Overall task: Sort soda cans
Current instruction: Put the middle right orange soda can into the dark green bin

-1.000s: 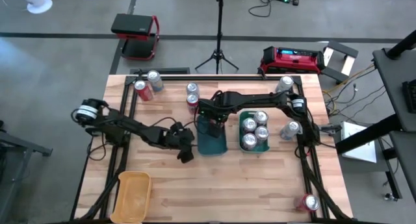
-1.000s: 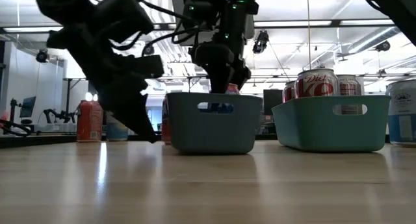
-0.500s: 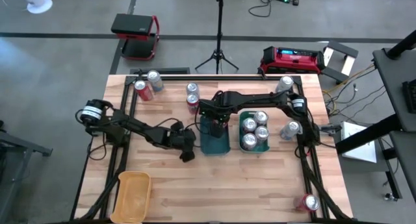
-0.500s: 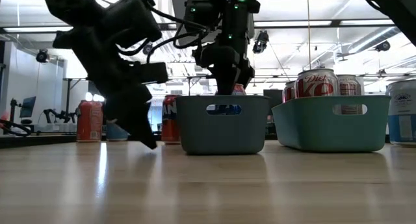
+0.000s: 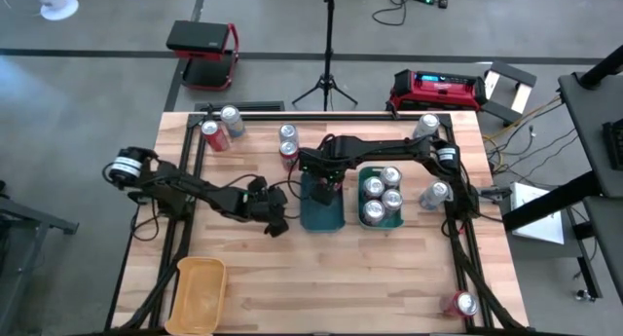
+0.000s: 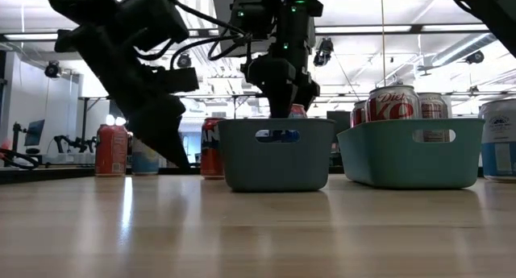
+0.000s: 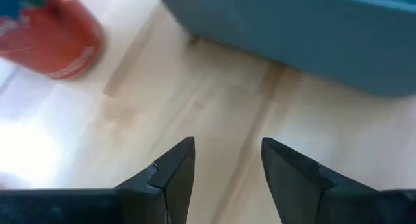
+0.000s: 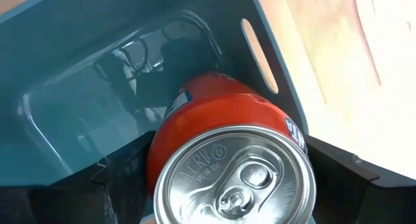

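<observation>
Right gripper: clamped on red can, inside dark teal bin.
Left gripper: fingers apart, empty, beside bin.

Materials and finishes. My right gripper clasps a red can of painted metal, its body glossy, its bare silver lid brushed and brightly reflective, with stamped lettering. The teal bin below it is moulded plastic, smooth and semi-gloss, its inner floor mirroring dark shapes. My left gripper shows matt black fingers, apart, apparently plastic. The table is pale wood, grain and plank seams visible under a satin sheen. The second teal bin is of the same plastic; the yellow tray looks matt.
</observation>
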Controlling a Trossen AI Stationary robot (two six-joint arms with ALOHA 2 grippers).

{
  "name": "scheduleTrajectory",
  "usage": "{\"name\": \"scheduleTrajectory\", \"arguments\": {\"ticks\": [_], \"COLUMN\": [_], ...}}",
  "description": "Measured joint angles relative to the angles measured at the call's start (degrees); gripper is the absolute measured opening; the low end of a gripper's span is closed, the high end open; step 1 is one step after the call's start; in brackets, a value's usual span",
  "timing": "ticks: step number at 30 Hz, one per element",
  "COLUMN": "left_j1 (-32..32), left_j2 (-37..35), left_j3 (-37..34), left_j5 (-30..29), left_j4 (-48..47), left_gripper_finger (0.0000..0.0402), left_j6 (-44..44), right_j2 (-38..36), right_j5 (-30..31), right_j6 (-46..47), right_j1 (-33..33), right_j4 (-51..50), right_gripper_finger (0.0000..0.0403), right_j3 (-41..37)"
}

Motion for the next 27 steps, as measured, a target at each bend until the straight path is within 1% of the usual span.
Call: {"name": "scheduleTrajectory", "arguments": {"ticks": [6,9,13,17,20,23,27], "left_j1": [0.07,0.04,0.01,-0.02,-0.02,-0.08,-0.68], "left_j2": [-1.80,-2.71,-3.50,-3.96,-4.72,-5.64,-6.91], "left_j3": [-1.56,-1.57,-1.57,-1.57,-1.57,-1.66,-2.12], "left_j5": [-3.34,-3.64,-4.11,-4.26,-6.77,-7.49,-12.27], "left_j4": [-0.08,-0.02,-0.02,0.01,0.08,0.14,0.19], "left_gripper_finger": [0.0162,0.0162,0.0162,0.0162,0.0162,0.0162,0.0163], "left_j6": [-1.76,-1.82,-1.82,-2.10,-2.65,-2.68,-3.79], "right_j2": [0.00,0.00,0.00,-0.09,-0.53,-1.34,-2.53], "right_j5": [-1.31,-1.55,-1.73,-3.15,-3.58,-3.63,-3.24], "right_j6": [0.37,0.46,0.46,-0.48,-0.90,-1.11,-1.72], "right_j1": [-0.02,0.00,0.00,0.00,0.00,0.02,0.00], "right_j4": [-0.21,-0.13,-0.09,-0.06,-0.01,0.10,0.28], "right_gripper_finger": [0.0315,0.0316,0.0335,0.0355,0.0360,0.0360,0.0361], "right_j3": [0.00,0.00,0.00,0.00,0.00,0.00,0.00]}}
